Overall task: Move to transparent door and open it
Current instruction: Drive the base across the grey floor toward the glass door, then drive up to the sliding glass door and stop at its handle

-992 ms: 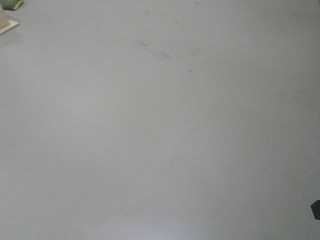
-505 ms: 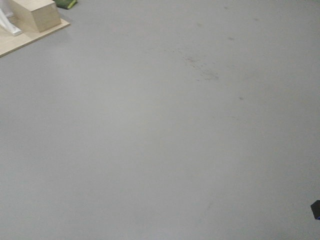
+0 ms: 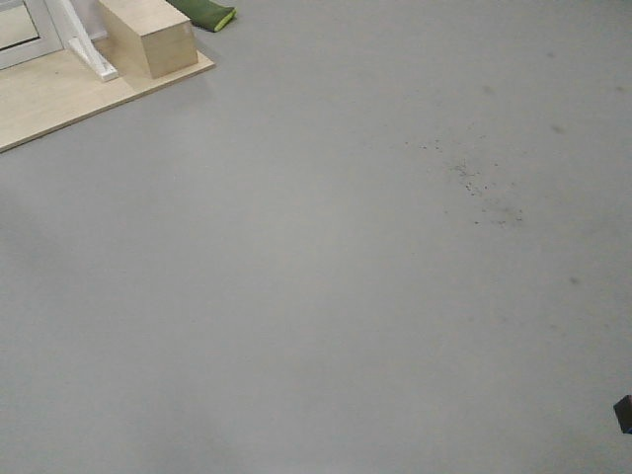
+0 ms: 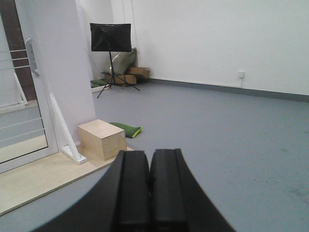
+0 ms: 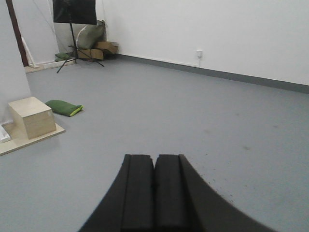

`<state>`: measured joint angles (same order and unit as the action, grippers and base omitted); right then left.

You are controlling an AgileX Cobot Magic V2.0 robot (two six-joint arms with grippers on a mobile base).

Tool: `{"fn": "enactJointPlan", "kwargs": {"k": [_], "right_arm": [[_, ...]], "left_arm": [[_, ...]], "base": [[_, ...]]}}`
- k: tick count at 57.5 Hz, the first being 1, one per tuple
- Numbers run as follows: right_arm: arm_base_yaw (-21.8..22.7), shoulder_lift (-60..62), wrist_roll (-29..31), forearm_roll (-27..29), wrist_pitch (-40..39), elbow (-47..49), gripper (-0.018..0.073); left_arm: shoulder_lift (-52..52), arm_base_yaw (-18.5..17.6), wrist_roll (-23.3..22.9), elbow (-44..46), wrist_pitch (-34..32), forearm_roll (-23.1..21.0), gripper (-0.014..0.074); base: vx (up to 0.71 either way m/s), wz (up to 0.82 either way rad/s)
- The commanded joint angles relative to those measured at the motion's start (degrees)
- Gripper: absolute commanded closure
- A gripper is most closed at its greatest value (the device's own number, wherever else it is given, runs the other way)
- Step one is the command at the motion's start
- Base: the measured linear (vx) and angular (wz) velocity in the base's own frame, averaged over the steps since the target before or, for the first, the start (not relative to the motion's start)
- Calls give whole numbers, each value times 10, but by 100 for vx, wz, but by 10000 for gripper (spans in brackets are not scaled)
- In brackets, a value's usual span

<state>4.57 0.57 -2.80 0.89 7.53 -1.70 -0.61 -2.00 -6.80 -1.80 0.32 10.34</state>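
The transparent door (image 4: 35, 108) stands at the far left of the left wrist view: clear glass with thin white bars in a white frame, its silver-grey handle (image 4: 30, 55) on the right stile. Its white-framed bottom corner (image 3: 20, 30) shows at the top left of the front view. My left gripper (image 4: 150, 157) is shut with nothing in it and points over the floor, well short of the door. My right gripper (image 5: 154, 159) is also shut and empty, aimed at open grey floor. The door is out of the right wrist view.
A pale wooden platform (image 3: 59, 94) lies under the door, with a wooden box (image 4: 102, 138) and a white bracket (image 4: 67, 145) on it. A green cushion (image 4: 124, 129) lies beside it. A black music stand (image 4: 110, 38) and cardboard boxes (image 4: 128, 77) are at the far wall.
The front view has swung: the platform, box and cushion have slid further in from the top left, and the dark specks on the floor have shifted right and down.
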Motion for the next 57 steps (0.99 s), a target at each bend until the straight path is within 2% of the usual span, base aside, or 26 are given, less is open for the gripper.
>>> {"fn": "enactJointPlan", "kwargs": {"k": [1, 57], "right_arm": [[3, 9, 5, -1, -48, -3, 566], [3, 9, 5, -1, -48, -3, 566]], "left_arm": [[-9, -2, -1, -5, -42, -2, 603], [-9, -2, -1, -5, -42, -2, 603]], "base": [[54, 31], [57, 37]]}}
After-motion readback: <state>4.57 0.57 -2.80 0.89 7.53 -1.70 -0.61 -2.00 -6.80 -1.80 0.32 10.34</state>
